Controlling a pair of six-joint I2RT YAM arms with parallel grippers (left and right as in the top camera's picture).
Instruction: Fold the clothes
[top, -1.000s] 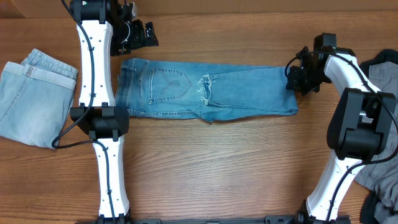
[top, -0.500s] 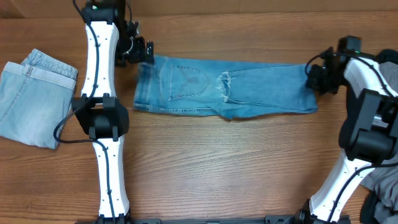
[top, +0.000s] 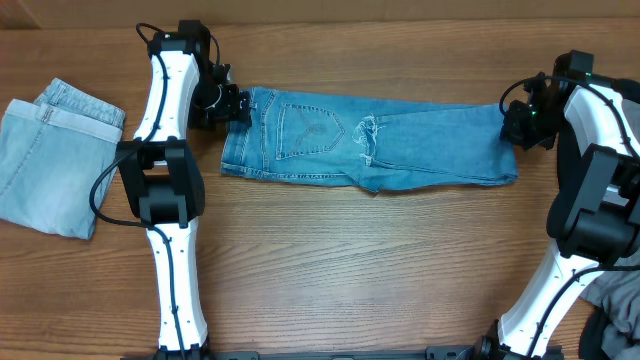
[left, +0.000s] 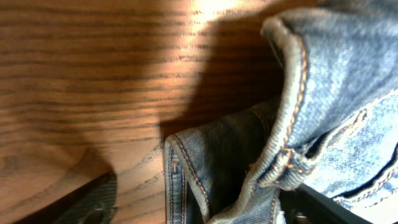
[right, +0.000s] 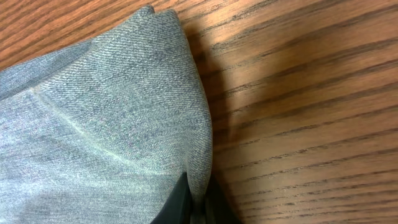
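Mid-blue jeans (top: 400, 145) lie flat across the far half of the table, waistband to the left, back pocket up, a frayed rip near the middle. My left gripper (top: 236, 106) is at the waistband's far corner. In the left wrist view its fingers (left: 199, 213) stand wide apart, with the raised waistband (left: 289, 93) between them and lying over the right finger. My right gripper (top: 516, 126) is at the leg end. In the right wrist view it (right: 199, 202) is shut on a fold of the denim (right: 106, 124).
Folded pale-wash jeans (top: 55, 155) lie at the left edge. A grey garment (top: 615, 100) lies at the right edge behind my right arm. More grey cloth (top: 610, 290) and a black piece (top: 620, 340) lie at the near right corner.
The jeans have slid to the right, drawn along by my right gripper. My left gripper has come down from beyond the jeans to the waistband corner.
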